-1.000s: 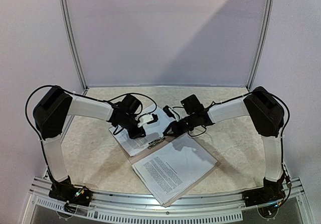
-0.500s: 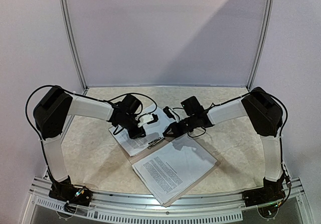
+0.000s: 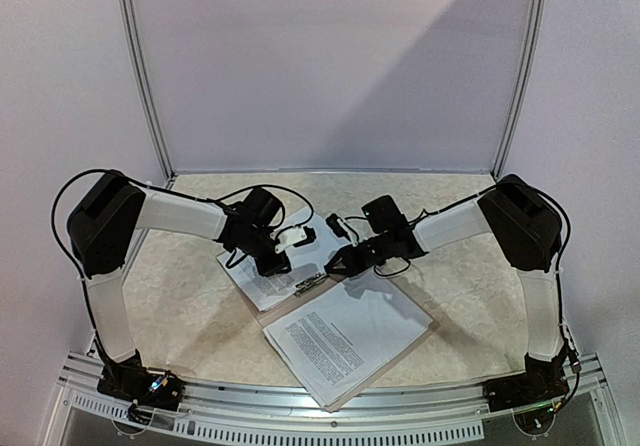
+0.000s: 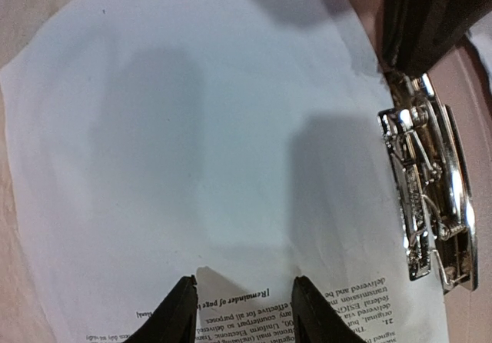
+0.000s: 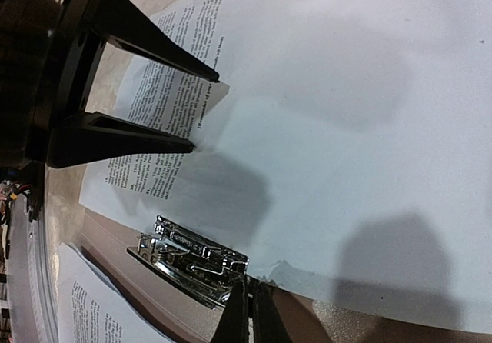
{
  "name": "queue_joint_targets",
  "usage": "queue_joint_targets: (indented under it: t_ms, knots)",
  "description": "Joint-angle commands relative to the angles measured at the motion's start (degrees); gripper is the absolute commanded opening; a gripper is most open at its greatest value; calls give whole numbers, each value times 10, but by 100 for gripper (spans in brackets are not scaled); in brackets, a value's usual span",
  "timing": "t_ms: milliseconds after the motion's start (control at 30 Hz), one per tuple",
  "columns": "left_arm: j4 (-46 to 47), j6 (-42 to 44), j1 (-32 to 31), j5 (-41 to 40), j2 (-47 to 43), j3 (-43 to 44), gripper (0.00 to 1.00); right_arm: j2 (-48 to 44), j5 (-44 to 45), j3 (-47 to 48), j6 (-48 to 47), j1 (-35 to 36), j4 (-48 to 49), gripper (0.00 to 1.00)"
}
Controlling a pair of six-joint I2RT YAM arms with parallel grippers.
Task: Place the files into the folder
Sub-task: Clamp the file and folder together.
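While the left pincer (image 4: pixel 244 283) stood half open, tips seemingly pinning a sheet (image 4: pixel 192 128) flat, the right pincer (image 5: pixel 247 297), shut on the end of the clip, sat at that sheet's edge. The folder (image 3: pixel 280 311) lay open mid-frame on the tabletop (image 3: pixel 180 306), the other files (image 3: pixel 345 338) stacked on its lower-right half.

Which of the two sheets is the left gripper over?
The far sheet, beyond the clip and mostly blank, lies under the left gripper. The other sheet lies on the clip's near side, about half of it printed.
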Motion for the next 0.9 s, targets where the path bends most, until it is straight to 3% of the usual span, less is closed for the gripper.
queue_joint_targets:
  t_ms: [0,533,867]
  knots:
    - [-27,6,-14,7,37,-6,44,71,103,-52,-28,10,-116,0]
    - [-33,4,-13,-3,43,-1,44,66,108,-58,-67,24,-157,0]
    - [-39,5,-13,-10,48,6,44,30,65,-41,-68,25,-174,0]
